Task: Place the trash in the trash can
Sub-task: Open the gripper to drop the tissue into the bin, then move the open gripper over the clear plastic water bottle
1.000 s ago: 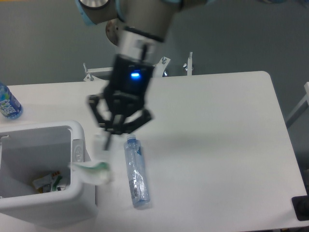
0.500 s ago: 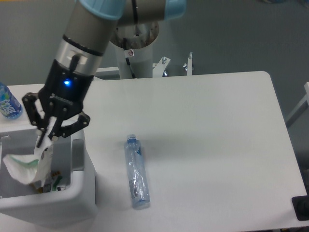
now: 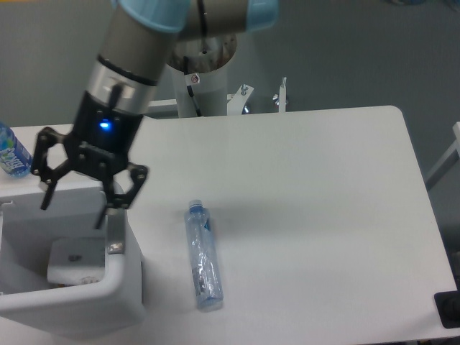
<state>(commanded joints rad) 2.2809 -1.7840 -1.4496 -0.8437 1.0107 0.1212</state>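
My gripper [image 3: 73, 208] hangs open over the white trash can [image 3: 122, 291] at the table's front left, with nothing between its fingers. A white packet [image 3: 77, 260] lies flat inside the can. The long clear plastic bottle with a blue label [image 3: 202, 254] lies on the table to the right of the can, cap pointing away from the front edge, well clear of the gripper.
A blue-tinted bottle [image 3: 10, 150] stands at the far left edge behind the can. The arm's base and metal brackets [image 3: 279, 95] sit behind the table's rear edge. The white tabletop [image 3: 316, 201] stretches right of the clear bottle.
The gripper carried the white packet from beside the bottle leftward over the can, then opened. The packet dropped and now lies in the can. The clear bottle has not moved.
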